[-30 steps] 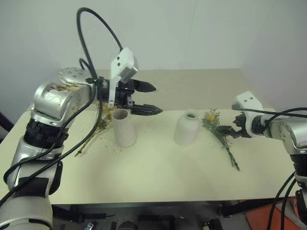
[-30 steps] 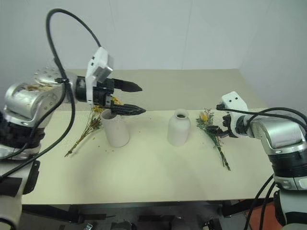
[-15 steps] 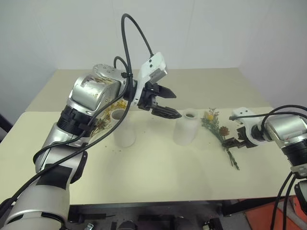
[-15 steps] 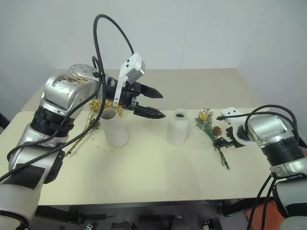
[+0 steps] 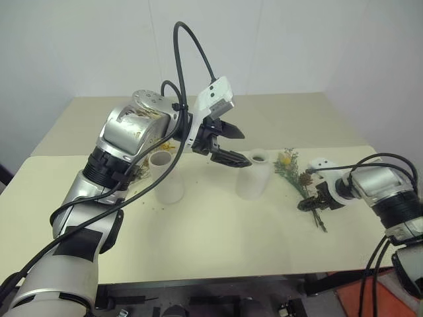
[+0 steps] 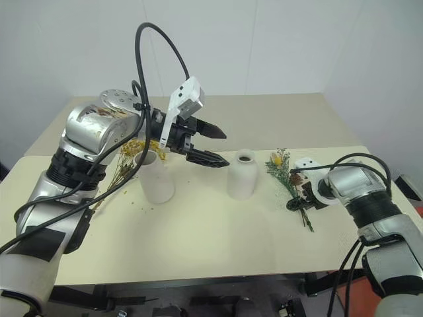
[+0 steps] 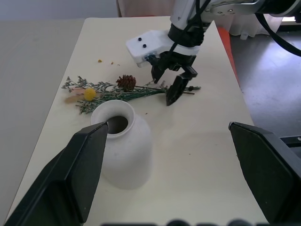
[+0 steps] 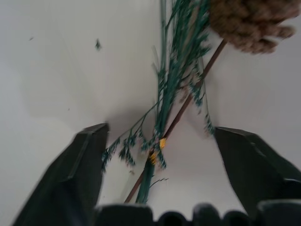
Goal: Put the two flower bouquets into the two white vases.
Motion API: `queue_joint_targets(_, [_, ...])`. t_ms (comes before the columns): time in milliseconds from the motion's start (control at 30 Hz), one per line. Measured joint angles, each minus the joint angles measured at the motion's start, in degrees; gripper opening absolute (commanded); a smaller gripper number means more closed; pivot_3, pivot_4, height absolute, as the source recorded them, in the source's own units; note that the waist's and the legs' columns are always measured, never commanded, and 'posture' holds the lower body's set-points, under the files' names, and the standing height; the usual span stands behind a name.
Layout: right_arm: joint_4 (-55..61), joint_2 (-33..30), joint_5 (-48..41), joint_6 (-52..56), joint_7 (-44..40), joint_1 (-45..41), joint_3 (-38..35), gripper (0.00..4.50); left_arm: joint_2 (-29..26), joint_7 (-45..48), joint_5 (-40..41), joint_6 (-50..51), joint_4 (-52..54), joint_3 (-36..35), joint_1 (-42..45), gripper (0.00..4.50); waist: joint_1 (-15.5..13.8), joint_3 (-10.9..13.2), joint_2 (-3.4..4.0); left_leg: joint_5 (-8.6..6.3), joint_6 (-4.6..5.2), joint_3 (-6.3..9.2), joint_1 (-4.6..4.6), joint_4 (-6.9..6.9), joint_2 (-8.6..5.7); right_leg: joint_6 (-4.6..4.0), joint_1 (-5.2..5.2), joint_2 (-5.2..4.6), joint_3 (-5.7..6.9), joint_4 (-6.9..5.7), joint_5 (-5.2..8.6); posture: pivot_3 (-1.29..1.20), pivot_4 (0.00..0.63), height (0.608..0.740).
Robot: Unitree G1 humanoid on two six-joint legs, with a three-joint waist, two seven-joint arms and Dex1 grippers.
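My left gripper (image 5: 246, 150) hangs open and empty in the air between the tall white vase (image 5: 165, 178) and the squat narrow-necked vase (image 5: 254, 178), pointing at the squat one. Behind the tall vase lies the mustard-yellow bouquet (image 6: 129, 155), partly hidden by my left arm. Right of the squat vase, flat on the table, is the dark green bouquet (image 5: 294, 173) with its yellow ball and a brown cone (image 7: 126, 82). My right gripper (image 5: 310, 205) points down at this bouquet's stems (image 8: 162, 117), open, one finger on each side of them.
The cream table (image 5: 218, 244) has bare room in front of both vases. Small yellow crumbs lie near the tall vase. The table's right edge is close behind my right gripper.
My left gripper swung right, from above the tall vase toward the squat one. My right gripper tipped down and sank onto the green bouquet's stems, its fingers a little closer together.
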State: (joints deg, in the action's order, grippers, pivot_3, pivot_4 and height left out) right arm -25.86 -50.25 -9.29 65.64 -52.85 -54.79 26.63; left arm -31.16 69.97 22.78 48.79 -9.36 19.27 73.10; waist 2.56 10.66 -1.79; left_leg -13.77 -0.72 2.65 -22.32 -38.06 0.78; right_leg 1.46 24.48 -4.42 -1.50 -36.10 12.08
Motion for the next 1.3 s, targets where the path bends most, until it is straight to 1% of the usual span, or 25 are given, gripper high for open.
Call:
queue_joint_targets(133, [-4.77,1.76,3.2,-3.21,-1.49,-1.89,0.1,1.96,-0.15,-0.03,-0.2,0.1,0.57,-0.01,-0.22,4.5,0.08,0.0,0.0,0.0,0.0,0.0,0.01,0.0,0.01,0.0,0.0,0.01,0.0,-0.01,0.0,0.0,0.15,0.74])
queue_joint_targets(233, [-6.45,2.46,5.03,-4.41,-2.19,-2.48,0.07,0.84,-0.48,-0.07,-0.31,0.13,0.92,-0.01,-0.45,4.5,0.08,0.0,0.0,0.0,0.0,0.0,0.03,0.0,0.01,0.0,-0.01,0.01,-0.01,-0.03,0.0,0.0,0.15,0.74])
queue_joint_targets(333, [-7.56,3.19,6.3,-4.98,-2.61,-2.95,-0.29,0.01,-0.78,-0.1,-0.48,0.13,0.92,-0.02,-0.59,4.5,0.09,-0.01,0.01,0.0,0.0,0.0,0.05,0.0,0.01,0.0,-0.03,0.02,-0.01,-0.03,0.0,0.0,0.15,0.74])
queue_joint_targets(433, [-10.35,4.73,6.81,-4.59,-1.6,-3.85,-2.53,0.01,-0.93,-0.12,-0.78,0.11,0.92,-0.03,-0.73,4.5,0.16,-0.01,0.01,0.0,0.0,0.0,0.09,-0.02,0.01,0.0,-0.07,0.01,-0.01,-0.05,-0.01,0.0,0.15,0.74])
queue_joint_targets(533, [-13.92,6.44,6.28,-2.76,1.08,-5.21,-6.98,0.01,-1.03,-0.14,-1.19,0.04,0.92,-0.05,-0.73,4.5,0.13,0.0,0.02,0.0,0.0,0.0,0.08,-0.02,0.0,-0.01,-0.04,0.01,-0.03,-0.09,-0.01,0.0,0.15,0.74])
queue_joint_targets(600, [-14.96,7.05,5.46,-1.08,3.32,-6.02,-11.42,0.01,-1.06,-0.13,-1.28,-0.02,0.92,-0.08,-0.73,4.5,0.07,0.03,0.06,0.0,0.0,0.0,0.02,-0.02,-0.01,-0.01,0.02,0.0,-0.04,-0.08,-0.01,0.0,0.15,0.74])
queue_joint_targets(700, [-14.43,7.86,3.21,1.24,8.25,-7.29,-20.4,0.01,-1.1,-0.09,-1.56,-0.15,0.92,-0.09,-0.74,4.5,0.05,0.03,0.07,0.0,0.0,0.0,-0.03,-0.01,-0.01,-0.01,0.05,0.0,-0.04,-0.1,-0.02,0.0,0.15,0.74])
queue_joint_targets(767, [-10.81,9.5,1.14,1.52,13.11,-6.97,-28.55,0.01,-1.38,0.0,-1.65,-0.22,0.92,-0.26,-0.93,4.5,0.07,0.04,0.08,0.0,0.0,0.0,-0.04,0.0,-0.01,0.0,0.07,-0.01,-0.06,-0.11,-0.02,0.0,0.15,0.74])
queue_joint_targets(867, [-0.17,12.87,-1.21,-1.5,18.9,-3.72,-37.38,0.01,-1.69,0.26,-1.62,-0.22,0.91,-0.54,-1.49,4.5,0.0,0.04,0.1,0.0,0.0,0.02,-0.01,0.01,0.0,0.0,0.06,0.01,-0.05,-0.11,-0.02,0.0,0.15,0.74])
queue_joint_targets(967, [9.72,20.09,-4.13,-6.72,25.25,0.06,-44.88,0.01,-2.5,0.46,-1.52,-0.09,1.01,-1.54,-2.03,4.5,0.16,0.04,0.11,0.0,0.0,-0.01,-0.01,0.0,-0.02,0.02,0.08,0.0,-0.12,-0.21,-0.04,0.0,0.15,0.74])
queue_joint_targets(1033, [14.3,23.49,-5.82,-9.34,27.64,0.91,-47.07,0.01,-2.8,0.47,-1.18,0.24,1.72,-2.06,-2.39,4.5,0.02,0.05,0.13,0.0,0.0,0.0,-0.02,0.0,-0.03,0.02,0.1,0.0,-0.12,-0.52,-0.04,0.0,0.15,0.74])
queue_joint_targets(1100, [19.79,26.32,-7.99,-13.1,28.22,2.16,-47.95,0.01,-3.69,0.3,-1.07,0.82,2.56,-2.57,-3.22,4.5,0.01,0.05,0.14,0.0,0.0,0.0,-0.03,0.01,-0.04,0.03,0.15,-0.01,-0.13,-0.58,-0.04,0.0,0.15,0.74])
queue_joint_targets(1300, [30.5,32.52,-12.74,-21.12,29.41,4.59,-47.75,0.01,-4.72,-1.21,-0.67,4.24,4.78,-3.17,-4.63,4.5,0.0,0.06,0.16,0.0,0.0,0.01,-0.02,-0.01,-0.04,0.03,0.16,0.0,-0.13,-0.66,-0.04,0.0,0.15,0.74])
